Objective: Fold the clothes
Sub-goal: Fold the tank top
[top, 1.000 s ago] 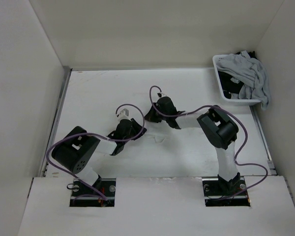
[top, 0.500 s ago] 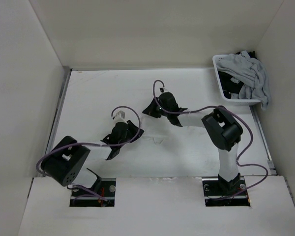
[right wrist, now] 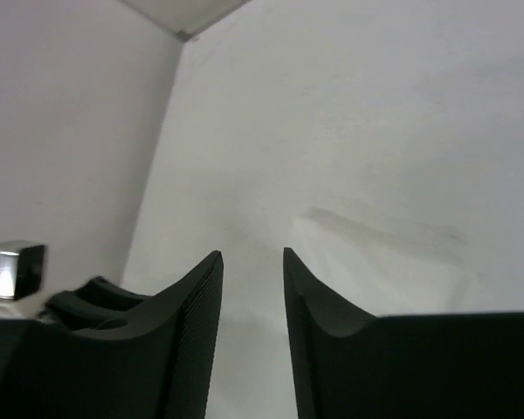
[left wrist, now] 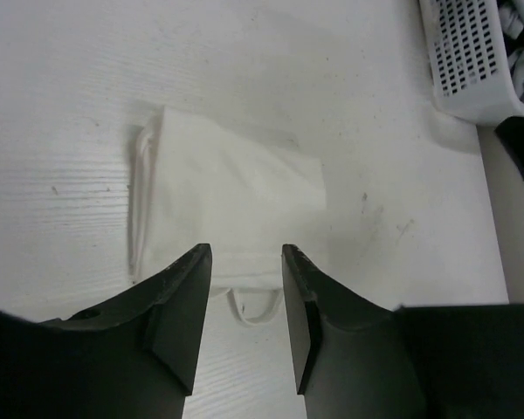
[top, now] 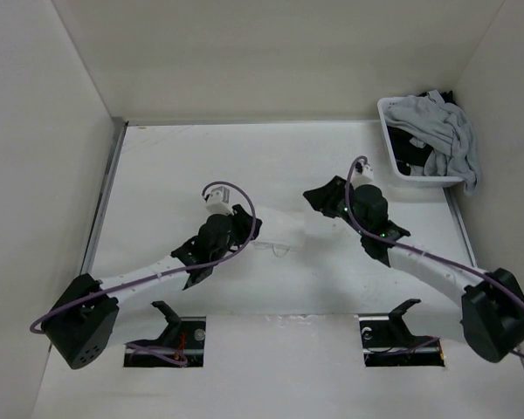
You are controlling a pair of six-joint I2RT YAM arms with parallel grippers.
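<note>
Finds the white top [left wrist: 227,196] folded flat on the tabletop [left wrist: 70,105], strap loop [left wrist: 255,307] poking past its near edge. Keeps left gripper [left wrist: 244,253] spread over that edge and right gripper [right wrist: 251,257] spread beside it, both pinching nothing. Leaves bare tabletop around, basket [left wrist: 472,70] well apart.

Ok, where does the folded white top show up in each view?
Top external: the white top lies folded near frame centre.
Left wrist: white top fills the centre.
Right wrist: white top shows faintly, right of centre.
Landmark: the white basket, far right in top external, upper right in left wrist; not in right wrist.
</note>
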